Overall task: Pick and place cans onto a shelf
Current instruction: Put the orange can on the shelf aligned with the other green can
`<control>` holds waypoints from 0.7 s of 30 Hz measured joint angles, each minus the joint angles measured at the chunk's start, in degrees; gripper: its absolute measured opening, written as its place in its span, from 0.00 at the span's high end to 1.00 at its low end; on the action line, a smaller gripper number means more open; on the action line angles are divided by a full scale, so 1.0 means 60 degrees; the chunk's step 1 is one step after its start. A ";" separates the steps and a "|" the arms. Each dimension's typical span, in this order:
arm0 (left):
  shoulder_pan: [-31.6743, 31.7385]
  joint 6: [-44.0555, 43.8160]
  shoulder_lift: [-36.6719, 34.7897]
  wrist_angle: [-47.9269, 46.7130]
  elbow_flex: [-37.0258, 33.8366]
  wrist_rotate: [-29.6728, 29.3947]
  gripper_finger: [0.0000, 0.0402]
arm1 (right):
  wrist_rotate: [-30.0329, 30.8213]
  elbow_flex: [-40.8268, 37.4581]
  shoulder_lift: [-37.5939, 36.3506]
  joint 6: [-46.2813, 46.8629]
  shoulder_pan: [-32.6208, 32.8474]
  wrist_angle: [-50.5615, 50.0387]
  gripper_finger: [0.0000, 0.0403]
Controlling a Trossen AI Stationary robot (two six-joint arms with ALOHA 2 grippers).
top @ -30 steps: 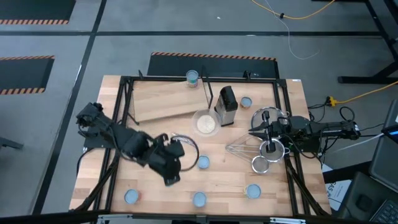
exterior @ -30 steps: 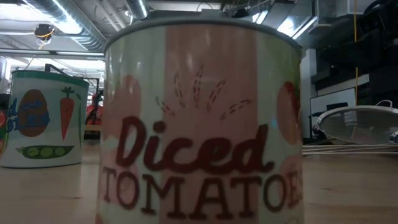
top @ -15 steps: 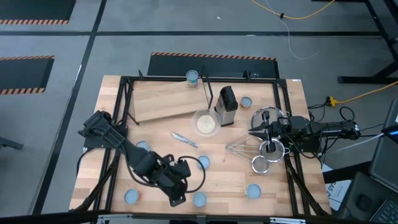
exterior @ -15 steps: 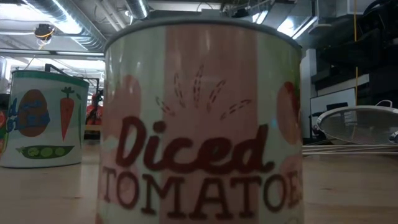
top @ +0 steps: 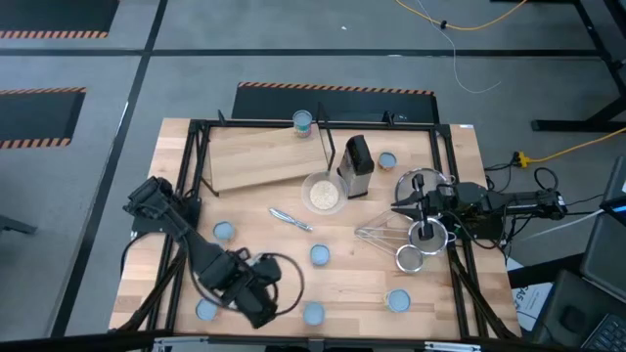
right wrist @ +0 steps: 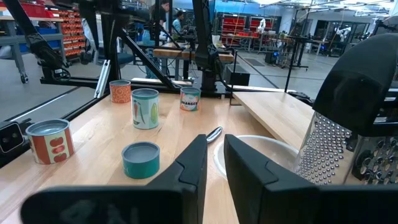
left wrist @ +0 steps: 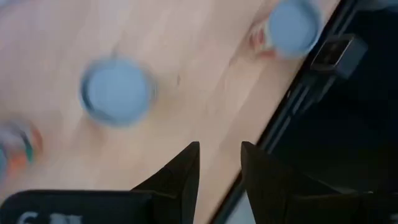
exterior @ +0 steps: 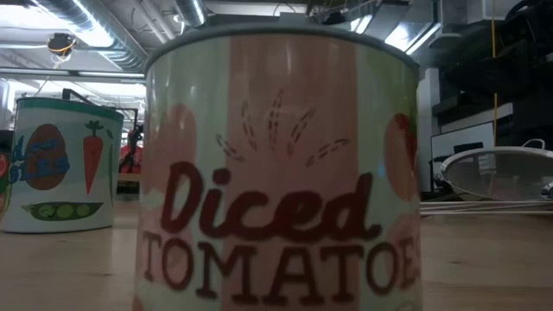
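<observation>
Several cans with pale blue tops stand on the table: one (top: 223,231) at the left, one (top: 320,254) in the middle, and three along the near edge (top: 206,310), (top: 313,313), (top: 398,299). Two more (top: 302,120), (top: 387,159) stand at the back by the shelf (top: 259,156), a pale board. My left gripper (top: 261,313) points down over the near edge, between two cans, open and holding nothing (left wrist: 220,163). My right gripper (right wrist: 214,146) waits level at the table's right, its fingers a narrow gap apart and holding nothing.
A whitish bowl (top: 323,193), a dark grater (top: 356,166), a metal utensil (top: 290,219) and round strainers with a whisk (top: 416,235) fill the middle and right. A black frame rail (top: 186,186) borders the table. The tomato can (exterior: 276,164) fills the low view.
My left gripper has gone down and toward the table's near edge, then a little toward the left edge, rolling its wrist. Its arm has swung off the can at the left, which now shows. No can has moved.
</observation>
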 joint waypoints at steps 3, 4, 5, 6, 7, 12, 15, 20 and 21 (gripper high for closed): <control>-0.0560 -0.1119 0.0007 -0.0079 -0.0262 0.0075 0.73 | 0.0002 0.0000 0.0002 0.0000 0.0004 -0.0004 0.85; -0.0767 -0.1392 0.0003 -0.0052 -0.0361 0.0149 0.73 | 0.0002 0.0000 0.0002 0.0000 0.0002 -0.0004 0.85; -0.0972 -0.1636 -0.0004 0.0008 -0.0504 0.0276 0.73 | 0.0000 0.0000 0.0004 0.0000 0.0000 -0.0004 0.85; -0.1158 -0.1886 -0.0004 0.0080 -0.0688 0.0348 0.73 | 0.0000 0.0000 0.0000 0.0000 0.0003 -0.0004 0.85; -0.1345 -0.2141 0.0001 0.0178 -0.0883 0.0387 0.73 | 0.0001 0.0000 0.0002 0.0000 0.0001 -0.0004 0.85; -0.2081 -0.3458 0.0007 0.0647 -0.1603 0.1158 0.73 | 0.0000 0.0000 0.0004 0.0000 0.0004 -0.0004 0.85; -0.2472 -0.4177 0.0007 0.1085 -0.1999 0.1637 0.73 | 0.0000 0.0000 0.0004 0.0000 0.0000 -0.0004 0.85; -0.2924 -0.4967 0.0007 0.1658 -0.2579 0.2038 0.73 | 0.0000 0.0000 0.0000 0.0000 0.0000 -0.0005 0.85; -0.2990 -0.5086 0.0007 0.1787 -0.2701 0.2052 0.73 | 0.0004 0.0000 0.0004 0.0000 0.0001 -0.0004 0.85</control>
